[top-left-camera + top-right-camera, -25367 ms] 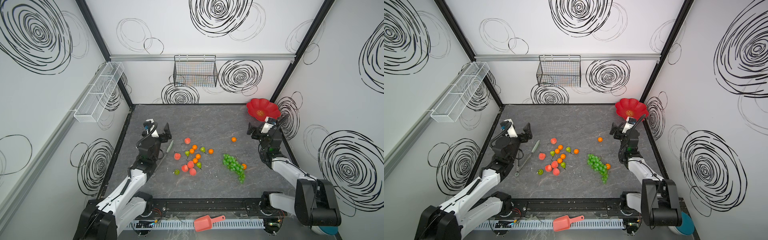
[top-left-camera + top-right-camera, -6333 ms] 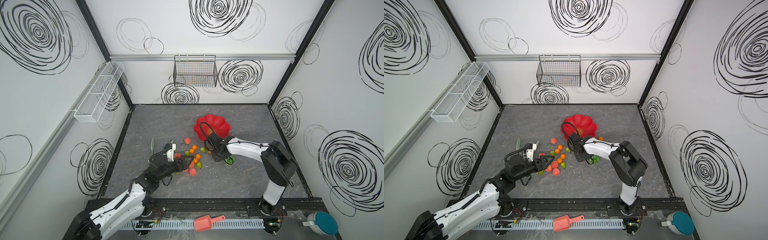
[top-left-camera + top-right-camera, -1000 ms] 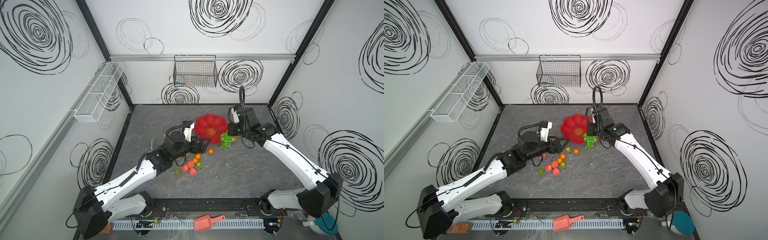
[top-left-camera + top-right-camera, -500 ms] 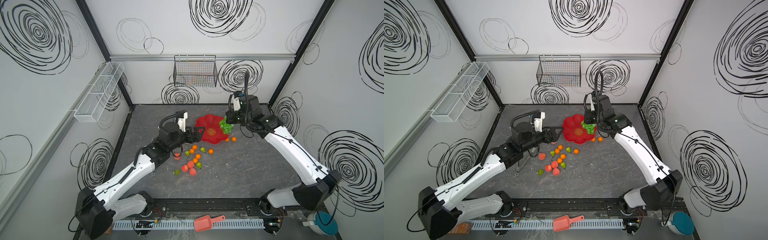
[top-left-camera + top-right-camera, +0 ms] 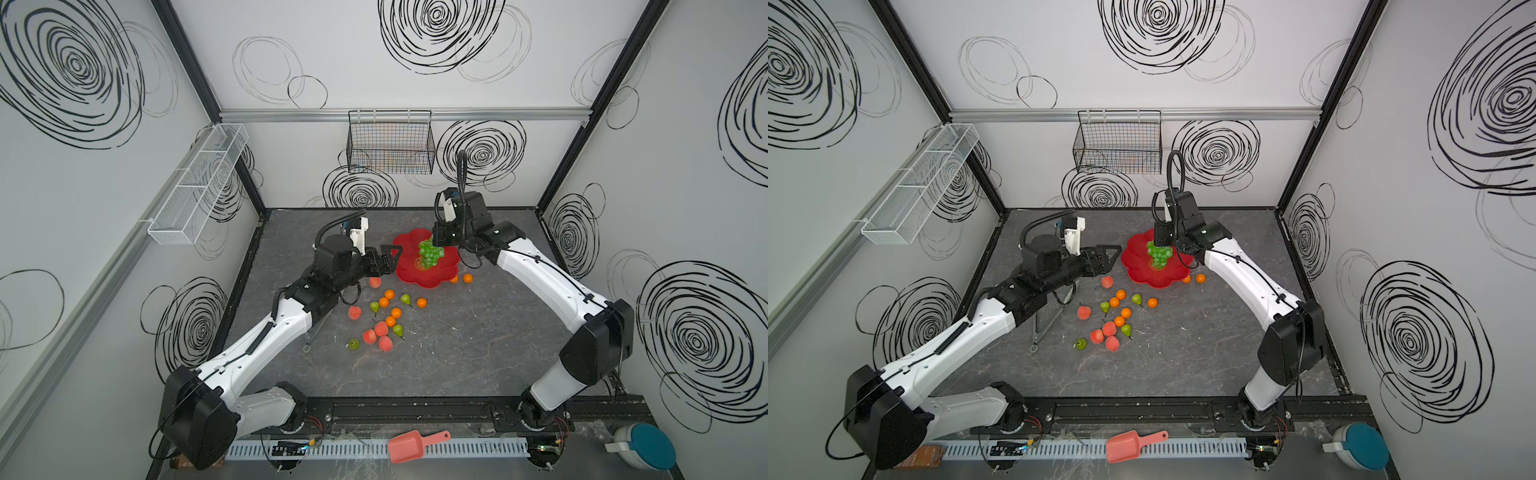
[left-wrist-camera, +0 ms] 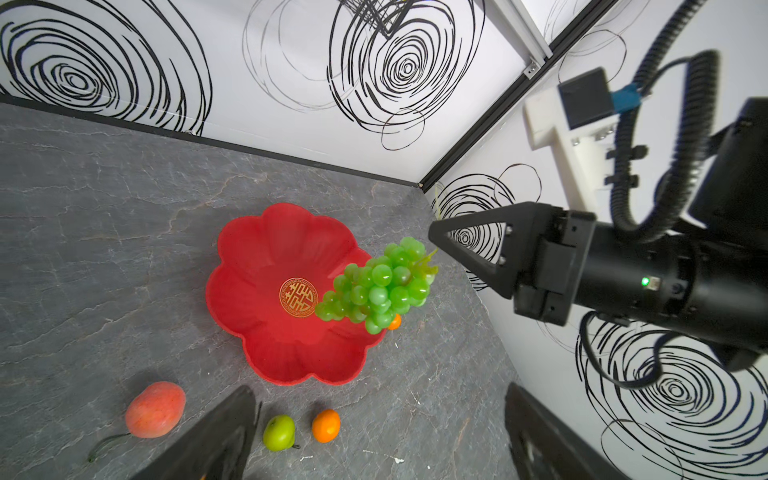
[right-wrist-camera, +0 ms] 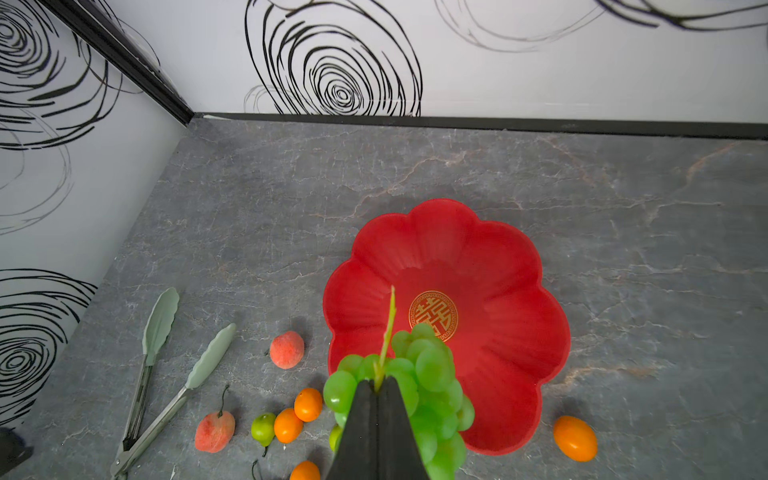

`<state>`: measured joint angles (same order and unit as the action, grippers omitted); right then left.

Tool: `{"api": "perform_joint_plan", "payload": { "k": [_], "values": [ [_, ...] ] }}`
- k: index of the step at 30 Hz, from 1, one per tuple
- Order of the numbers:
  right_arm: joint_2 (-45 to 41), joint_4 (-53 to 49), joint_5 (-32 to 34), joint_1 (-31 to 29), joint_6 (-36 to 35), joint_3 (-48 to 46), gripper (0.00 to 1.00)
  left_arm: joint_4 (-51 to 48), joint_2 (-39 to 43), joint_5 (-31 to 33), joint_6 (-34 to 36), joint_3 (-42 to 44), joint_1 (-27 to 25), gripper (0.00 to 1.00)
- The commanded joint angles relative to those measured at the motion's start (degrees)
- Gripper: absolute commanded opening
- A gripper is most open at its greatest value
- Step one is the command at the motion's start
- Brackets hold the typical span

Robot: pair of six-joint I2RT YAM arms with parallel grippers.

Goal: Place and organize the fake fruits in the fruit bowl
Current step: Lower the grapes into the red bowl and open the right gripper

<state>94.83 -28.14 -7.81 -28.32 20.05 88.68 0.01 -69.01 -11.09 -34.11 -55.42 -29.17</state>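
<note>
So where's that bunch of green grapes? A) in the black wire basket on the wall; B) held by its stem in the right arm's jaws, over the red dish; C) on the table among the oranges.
B: the right arm's jaws are shut on the stem, and the grapes hang over the red dish.

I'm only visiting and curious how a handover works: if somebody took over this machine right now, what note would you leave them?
Right gripper: shut on the stem of the grapes, which hang just above the fruit bowl.
Left gripper: open and empty, beside the bowl's rim.
Done: nothing lies in the bowl yet.
Left: let the grapes down into the bowl, then move the oranges, peaches and pears from the table into it. Two oranges lie apart from the rest, by the bowl's rim.
</note>
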Motion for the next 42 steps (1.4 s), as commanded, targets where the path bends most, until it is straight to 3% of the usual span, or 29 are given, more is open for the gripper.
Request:
{"api": "perform_joint_plan", "payload": {
  "k": [1,9,30,42],
  "values": [
    [2.42,3.45,-3.14,0.19,0.87,1.11,0.00,2.88,-0.61,-1.10,-0.76,1.59,0.42,0.96],
    [6.28,3.84,-3.56,0.23,0.93,1.50,0.00,4.20,-1.34,-1.73,-2.01,3.96,0.18,0.96],
    [14.86,-5.19,2.45,10.45,3.35,5.72,0.00,2.48,-6.74,-0.44,-0.53,2.60,-5.28,0.96],
    [16.89,-4.18,0.17,12.31,3.45,4.21,0.00,2.18,-7.80,0.17,-0.08,2.71,-5.53,0.96]
  ]
}}
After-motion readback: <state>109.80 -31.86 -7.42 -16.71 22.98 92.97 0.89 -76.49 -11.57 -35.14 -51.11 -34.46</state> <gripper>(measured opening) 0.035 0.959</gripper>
